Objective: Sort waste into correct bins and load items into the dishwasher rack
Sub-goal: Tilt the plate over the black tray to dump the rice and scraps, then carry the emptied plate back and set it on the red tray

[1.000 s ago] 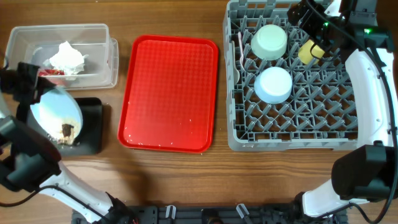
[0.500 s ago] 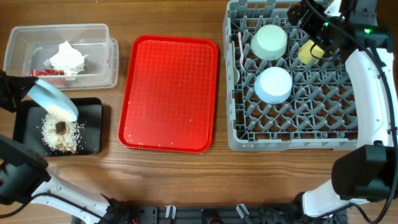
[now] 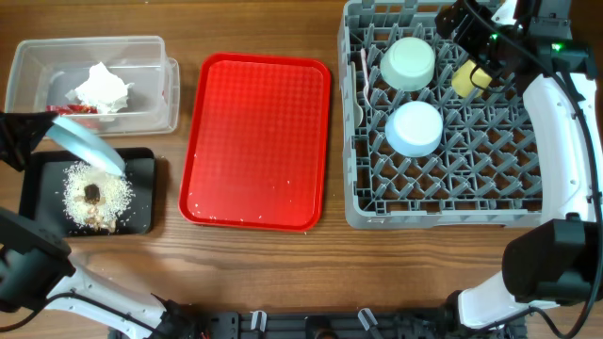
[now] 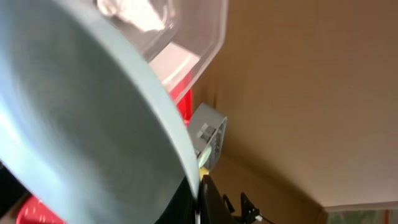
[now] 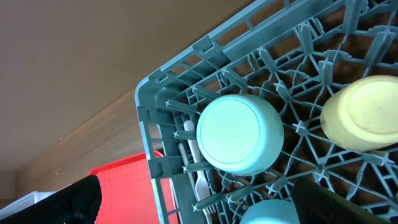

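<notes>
Gripping plate (image 3: pixel 87 146) by its rim with left end effector (image 3: pixel 38 137), clenched tight on the edge. Held steeply tilted, free edge slanting away from that end effector toward red tray (image 3: pixel 259 141); cannot tell whether the low edge touches anything. Lying just below the held plate and a little nearer the arm's base than the end effector: scraps (image 3: pixel 94 193), a brown lump on a spread of white crumbs, inside black tray (image 3: pixel 141 202). Sitting just beyond the end effector, on its far side: tub (image 3: pixel 151 47), with napkin (image 3: pixel 102 87) and wrapper (image 3: pixel 73 109) in it, wrapper closest to the clenched rim. Filling most of the left wrist view with plate's pale face, tub wall showing past its edge. Resting on tabletop (image 3: pixel 283 273), well off toward the other arm: red tray, bare but for a few specks.

Hanging released over the far part of rack (image 3: pixel 443 212): right end effector (image 3: pixel 464 28), fingers spread wide, nothing between them. Standing upside down on the pegs just beneath and inward of it: green bowl (image 3: pixel 407 62). Sitting close beside it, toward the arm's own side: cup (image 3: pixel 468 79), also upside down. Placed nearer the base, past green bowl: blue bowl (image 3: pixel 415 128), upside down too. Slotted along rack's wall on the red tray side, farthest from this end effector: cutlery (image 3: pixel 364 80).
</notes>
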You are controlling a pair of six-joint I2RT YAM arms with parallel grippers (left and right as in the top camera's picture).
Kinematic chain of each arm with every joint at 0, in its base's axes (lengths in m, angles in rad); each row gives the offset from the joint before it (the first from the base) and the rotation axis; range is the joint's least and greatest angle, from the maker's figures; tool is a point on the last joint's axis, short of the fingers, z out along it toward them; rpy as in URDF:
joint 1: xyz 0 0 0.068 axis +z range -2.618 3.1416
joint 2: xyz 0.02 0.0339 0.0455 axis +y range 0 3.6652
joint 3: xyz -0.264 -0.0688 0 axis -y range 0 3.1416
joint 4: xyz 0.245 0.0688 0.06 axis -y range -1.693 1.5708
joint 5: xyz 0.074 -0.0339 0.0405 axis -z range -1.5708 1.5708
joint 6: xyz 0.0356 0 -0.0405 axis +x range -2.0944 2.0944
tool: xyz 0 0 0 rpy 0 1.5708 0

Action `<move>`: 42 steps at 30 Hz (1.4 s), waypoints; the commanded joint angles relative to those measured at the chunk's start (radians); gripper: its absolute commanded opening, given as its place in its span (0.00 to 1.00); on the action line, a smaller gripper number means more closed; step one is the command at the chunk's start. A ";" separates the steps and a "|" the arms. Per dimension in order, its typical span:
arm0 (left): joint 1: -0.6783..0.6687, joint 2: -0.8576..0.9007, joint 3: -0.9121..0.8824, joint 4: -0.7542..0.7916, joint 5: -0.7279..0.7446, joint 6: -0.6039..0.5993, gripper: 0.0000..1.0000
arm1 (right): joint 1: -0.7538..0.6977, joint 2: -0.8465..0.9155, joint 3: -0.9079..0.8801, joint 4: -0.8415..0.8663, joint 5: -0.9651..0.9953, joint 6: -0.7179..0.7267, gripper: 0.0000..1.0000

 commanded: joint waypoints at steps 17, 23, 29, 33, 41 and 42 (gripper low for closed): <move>0.019 -0.027 0.019 -0.143 0.021 0.161 0.04 | 0.002 -0.006 0.008 0.002 0.017 0.007 1.00; 0.001 -0.040 0.019 -0.276 0.026 0.221 0.04 | 0.002 -0.006 0.008 0.002 0.017 0.007 1.00; -0.087 -0.061 0.016 -0.277 0.026 0.212 0.04 | 0.002 -0.006 0.008 0.002 0.017 0.007 1.00; -0.211 -0.079 0.016 -0.276 0.023 0.186 0.04 | 0.002 -0.007 0.008 0.002 0.017 0.007 1.00; -0.605 -0.100 0.016 -0.222 0.037 0.168 0.04 | 0.002 -0.006 0.008 0.002 0.017 0.007 1.00; -0.653 -0.100 0.016 -0.183 0.032 0.167 0.04 | 0.002 -0.007 0.008 0.002 0.017 0.007 1.00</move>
